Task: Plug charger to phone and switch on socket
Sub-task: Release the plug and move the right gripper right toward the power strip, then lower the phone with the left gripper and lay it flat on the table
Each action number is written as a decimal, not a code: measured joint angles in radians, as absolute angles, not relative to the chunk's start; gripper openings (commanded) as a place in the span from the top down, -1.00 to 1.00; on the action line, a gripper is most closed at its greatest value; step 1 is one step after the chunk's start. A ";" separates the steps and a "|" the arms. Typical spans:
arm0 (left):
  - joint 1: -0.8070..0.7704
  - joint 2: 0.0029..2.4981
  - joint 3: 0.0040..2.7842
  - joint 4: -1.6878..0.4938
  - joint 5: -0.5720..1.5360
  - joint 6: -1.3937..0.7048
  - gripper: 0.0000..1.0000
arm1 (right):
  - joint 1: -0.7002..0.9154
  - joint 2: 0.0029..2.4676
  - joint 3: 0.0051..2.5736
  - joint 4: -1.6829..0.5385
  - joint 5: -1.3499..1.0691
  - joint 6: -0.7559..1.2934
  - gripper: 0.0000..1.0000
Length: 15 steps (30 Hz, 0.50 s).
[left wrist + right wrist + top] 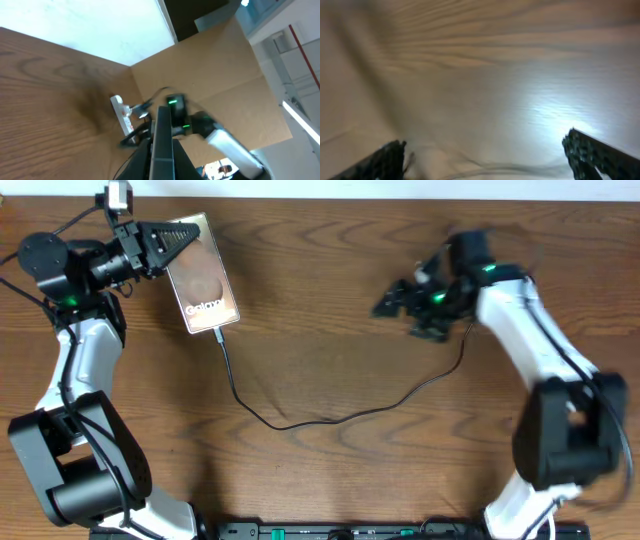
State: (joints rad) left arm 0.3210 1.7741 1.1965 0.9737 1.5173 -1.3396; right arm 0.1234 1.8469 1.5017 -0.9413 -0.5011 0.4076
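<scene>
– While the left jaws sit at 10 o'clock over the worktop (pixel 330 270), what are they on?

– They're clamped on the phone (pixel 203 275) at its top short edge. The left wrist view shows the phone (pixel 162 142) edge-on, pinched between them. It's skewed, with the lettering end toward 5 o'clock. It's lifted off the wood.

– Charger?

– The charger (pixel 300 423) tip meets the phone's lower short edge. Can't tell if it's fully seated. The cable drops toward 6 o'clock, sweeps across the middle of the worktop, then climbs to 2 o'clock and goes under the right arm (pixel 520 320).

– Right jaws?

– Wide apart, nothing between them, at 2 o'clock. The right wrist view is blurred. It shows wood grain, one tip in each bottom corner and a faint cable line low between them.

– Socket?

– The socket (pixel 121 114) shows in the left wrist view, lying on the worktop just beside the right arm's wrist. From overhead it's mostly hidden under that arm at 2 o'clock. Switch position: can't tell.
</scene>
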 measured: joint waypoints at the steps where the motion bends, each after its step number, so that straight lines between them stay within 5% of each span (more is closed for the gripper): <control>1: 0.309 1.777 1.196 0.974 1.518 -1.336 0.85 | 0.121 1.808 1.525 -0.996 -0.424 0.393 -0.99; 6: 0.219 1.822 1.196 0.964 1.513 -1.307 0.86 | 0.122 1.592 1.596 -1.120 -0.149 0.353 -0.98; 15: 0.070 2.008 1.195 0.751 1.346 -1.217 0.86 | 0.122 1.483 1.597 -1.196 -0.007 0.336 -0.98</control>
State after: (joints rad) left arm 0.0704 2.0083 1.1946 0.7509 1.3464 -1.2167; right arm 0.1219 1.4830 1.5970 -1.1965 -0.0071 0.3355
